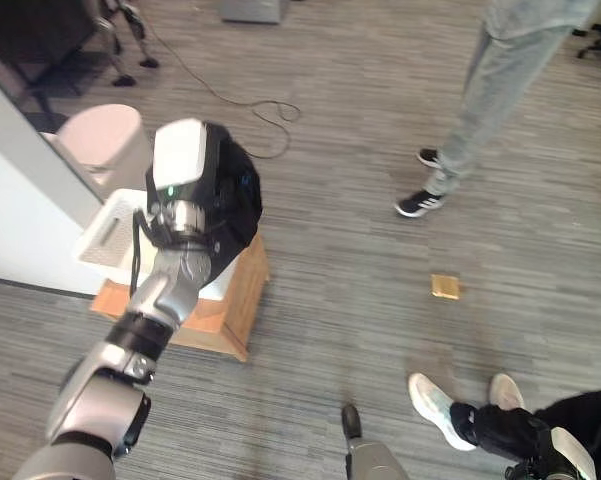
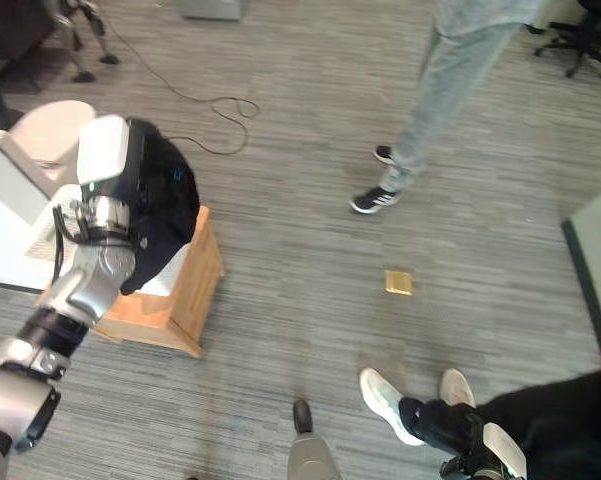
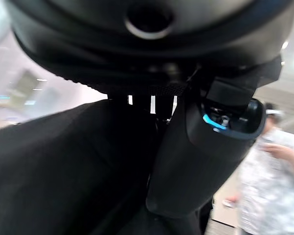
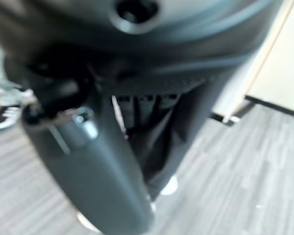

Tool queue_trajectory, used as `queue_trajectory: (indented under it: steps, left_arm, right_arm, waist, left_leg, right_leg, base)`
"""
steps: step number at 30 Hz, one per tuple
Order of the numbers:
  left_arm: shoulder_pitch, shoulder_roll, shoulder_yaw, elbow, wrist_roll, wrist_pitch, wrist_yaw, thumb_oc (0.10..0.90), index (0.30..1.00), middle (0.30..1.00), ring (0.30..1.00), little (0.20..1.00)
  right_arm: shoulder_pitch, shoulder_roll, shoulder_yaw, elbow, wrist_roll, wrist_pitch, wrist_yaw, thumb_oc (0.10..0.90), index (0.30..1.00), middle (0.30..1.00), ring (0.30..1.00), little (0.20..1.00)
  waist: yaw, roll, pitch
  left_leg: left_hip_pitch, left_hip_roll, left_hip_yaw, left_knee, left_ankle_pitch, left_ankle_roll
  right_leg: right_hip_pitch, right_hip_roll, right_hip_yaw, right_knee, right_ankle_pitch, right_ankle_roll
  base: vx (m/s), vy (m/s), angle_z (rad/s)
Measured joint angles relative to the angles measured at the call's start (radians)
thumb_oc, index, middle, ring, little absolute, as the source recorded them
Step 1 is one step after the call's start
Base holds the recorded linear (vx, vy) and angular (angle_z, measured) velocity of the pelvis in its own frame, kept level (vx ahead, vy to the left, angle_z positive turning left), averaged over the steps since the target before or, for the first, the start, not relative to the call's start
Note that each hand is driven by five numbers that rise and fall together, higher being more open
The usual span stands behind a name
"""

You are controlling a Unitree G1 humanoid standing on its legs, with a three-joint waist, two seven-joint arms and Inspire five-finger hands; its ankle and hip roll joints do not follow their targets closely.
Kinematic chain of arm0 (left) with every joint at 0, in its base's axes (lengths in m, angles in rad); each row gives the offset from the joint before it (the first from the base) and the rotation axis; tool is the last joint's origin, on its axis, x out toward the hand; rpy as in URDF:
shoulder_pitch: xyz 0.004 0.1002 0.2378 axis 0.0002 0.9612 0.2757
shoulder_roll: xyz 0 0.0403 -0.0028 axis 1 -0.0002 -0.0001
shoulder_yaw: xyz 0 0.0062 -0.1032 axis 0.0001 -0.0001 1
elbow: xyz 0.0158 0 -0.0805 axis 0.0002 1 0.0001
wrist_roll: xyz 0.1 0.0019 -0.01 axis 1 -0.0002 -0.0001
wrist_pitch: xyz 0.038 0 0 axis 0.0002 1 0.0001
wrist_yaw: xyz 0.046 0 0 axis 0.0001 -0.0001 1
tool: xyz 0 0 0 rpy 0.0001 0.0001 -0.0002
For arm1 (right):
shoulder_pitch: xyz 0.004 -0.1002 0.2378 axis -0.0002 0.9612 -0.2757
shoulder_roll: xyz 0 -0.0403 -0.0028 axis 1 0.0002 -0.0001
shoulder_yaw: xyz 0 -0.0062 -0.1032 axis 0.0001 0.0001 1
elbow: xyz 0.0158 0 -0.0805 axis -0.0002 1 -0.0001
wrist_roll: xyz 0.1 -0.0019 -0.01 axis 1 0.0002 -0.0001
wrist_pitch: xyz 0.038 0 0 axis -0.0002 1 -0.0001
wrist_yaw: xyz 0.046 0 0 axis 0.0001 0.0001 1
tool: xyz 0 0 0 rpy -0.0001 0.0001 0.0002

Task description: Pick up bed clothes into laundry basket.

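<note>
While the left hand (image 1: 195,190) grips a dark cloth (image 1: 235,205) above the white basket (image 1: 105,235) at left of frame, the drop step is due: release over it. Right hand (image 4: 88,161) hangs empty, fingers relaxed.

- Head pair: looks steeply down from my head at the grey floor (image 1: 380,300); both eyes share my left arm, the wooden stand (image 2: 180,300) and a person's legs (image 1: 480,100).
- Left wrist camera: very close along my left hand (image 3: 205,147), against dark cloth (image 3: 63,171).
- Right wrist camera: very close along my right hand (image 4: 98,166), floor beyond.
</note>
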Motion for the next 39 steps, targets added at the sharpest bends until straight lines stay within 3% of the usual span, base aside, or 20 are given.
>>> queue_trajectory:
  steps: [1, 2, 3, 4, 5, 7, 9, 16, 26, 33, 39]
  left_arm:
    - [-0.035, 0.074, -0.051, 0.025, 0.027, 0.003, 0.004, 0.4, 0.3, 0.3, 0.3, 0.3]
    - [-0.085, 0.206, -0.15, 0.026, 0.076, -0.005, -0.012, 0.4, 0.3, 0.3, 0.3, 0.3]
    - [-0.093, 0.252, -0.149, 0.026, 0.104, -0.006, -0.011, 0.4, 0.3, 0.3, 0.3, 0.3]
    - [-0.097, 0.265, -0.125, 0.042, 0.115, 0.013, -0.01, 0.4, 0.3, 0.3, 0.3, 0.3]
    - [-0.1, 0.268, -0.096, 0.065, 0.116, 0.039, 0.0, 0.4, 0.3, 0.3, 0.3, 0.3]
    - [-0.104, 0.311, -0.097, 0.118, 0.142, 0.029, 0.025, 0.4, 0.3, 0.3, 0.3, 0.3]
    - [-0.104, 0.337, -0.096, 0.207, 0.149, 0.041, 0.023, 0.4, 0.3, 0.3, 0.3, 0.3]
    - [-0.104, 0.345, -0.113, 0.297, 0.163, 0.037, 0.023, 0.4, 0.3, 0.3, 0.3, 0.3]
    - [-0.1, 0.356, -0.162, 0.442, 0.262, 0.03, 0.0, 0.4, 0.3, 0.3, 0.3, 0.3]
    - [0.057, 0.378, -0.091, 0.486, 0.254, 0.028, -0.01, 0.4, 0.3, 0.3, 0.3, 0.3]
    - [0.085, 0.383, -0.067, 0.499, 0.231, 0.03, -0.026, 0.4, 0.3, 0.3, 0.3, 0.3]
  right_arm:
    - [-0.037, -0.005, 0.021, 0.045, 0.0, -0.014, 0.003, 0.8, 0.9, 0.9, 0.9, 0.9]
    - [-0.04, -0.004, 0.004, 0.03, 0.0, -0.034, 0.012, 0.8, 0.9, 0.9, 0.9, 0.9]
    - [-0.035, -0.012, -0.003, -0.003, 0.001, -0.041, 0.011, 0.8, 0.9, 0.9, 0.9, 0.9]
    - [-0.027, -0.011, -0.003, -0.007, 0.001, -0.053, 0.014, 0.8, 0.9, 0.9, 0.9, 0.9]
    - [-0.008, -0.001, 0.003, -0.03, 0.001, -0.066, 0.025, 0.8, 0.9, 0.9, 0.9, 0.9]
    - [0.02, 0.023, 0.003, -0.027, 0.003, -0.093, 0.025, 0.8, 0.9, 0.9, 0.9, 0.9]
    - [0.017, 0.025, 0.007, -0.022, 0.005, -0.102, 0.036, 0.8, 0.9, 0.9, 0.9, 0.9]
    - [0.005, 0.029, 0.068, 0.043, 0.039, -0.135, 0.092, 0.8, 0.9, 0.9, 0.9, 0.9]
    - [-0.051, 0.044, 0.069, 0.103, 0.09, -0.161, 0.114, 0.8, 0.9, 0.9, 0.9, 0.9]
    - [-0.045, 0.051, 0.066, 0.164, 0.1, -0.158, 0.141, 0.8, 0.9, 0.9, 0.9, 0.9]
    - [-0.048, 0.051, 0.066, 0.168, 0.104, -0.153, 0.142, 0.8, 0.9, 0.9, 0.9, 0.9]
  waist:
    - [0.002, 0.012, 0.006]
    - [0.016, 0.035, 0.017]
    - [0.021, 0.064, 0.032]
    - [0.046, 0.084, 0.043]
    - [0.047, 0.111, 0.044]
    - [0.018, 0.11, 0.041]
    - [0.019, 0.12, 0.038]
    - [0.02, 0.113, 0.042]
    - [0.038, 0.064, 0.071]
    - [0.052, 0.045, 0.072]
    - [0.084, 0.018, 0.066]
  left_leg:
    - [-0.041, -0.055, -0.121, -0.098, 0.002, -0.007]
    - [-0.062, -0.077, -0.148, -0.196, 0.023, 0.014]
    - [-0.087, -0.073, -0.127, -0.194, 0.025, 0.037]
    - [-0.085, -0.056, -0.118, -0.171, 0.08, 0.073]
    - [-0.08, -0.039, -0.099, -0.194, 0.082, 0.076]
    - [-0.06, -0.04, -0.086, -0.226, 0.087, 0.062]
    - [-0.06, -0.029, -0.084, -0.228, 0.131, 0.039]
    - [-0.052, -0.035, -0.085, -0.225, 0.138, 0.042]
    - [-0.057, -0.045, -0.089, -0.226, 0.137, 0.041]
    - [-0.08, -0.044, -0.112, -0.227, 0.135, 0.033]
    - [-0.095, -0.037, -0.12, -0.226, 0.151, 0.036]
  right_leg:
    - [0.008, -0.002, 0.014, -0.03, 0.025, 0.012]
    - [-0.006, 0.017, 0.028, -0.035, 0.027, 0.037]
    - [-0.005, 0.036, 0.025, -0.035, 0.026, 0.049]
    - [-0.002, 0.052, 0.025, -0.034, 0.029, 0.067]
    - [-0.019, 0.06, -0.013, 0.028, 0.015, 0.095]
    - [-0.009, 0.055, -0.032, 0.046, -0.018, 0.083]
    - [0.022, 0.067, -0.032, -0.02, 0.011, 0.08]
    - [0.05, 0.061, -0.06, -0.035, 0.021, 0.077]
    - [0.064, 0.052, -0.098, -0.036, 0.001, 0.093]
    - [0.057, 0.057, -0.113, -0.036, -0.005, 0.093]
    - [0.046, 0.07, -0.115, -0.036, -0.001, 0.087]
  base:
    - [0.06, 0.033, -0.89]
    - [-0.01, 0.085, -0.85]
    - [-0.04, 0.039, -1.06]
    - [-0.04, 0.086, -0.67]
    - [0.01, 0.046, -0.31]
    - [0.04, 0.031, 0.2]
    - [0.04, 0.01, -0.04]
    - [-0.01, 0.001, 0.08]
    - [-0.02, 0.014, 0.1]
    - [-0.03, -0.025, 0.11]
    - [-0.03, -0.033, 0.04]
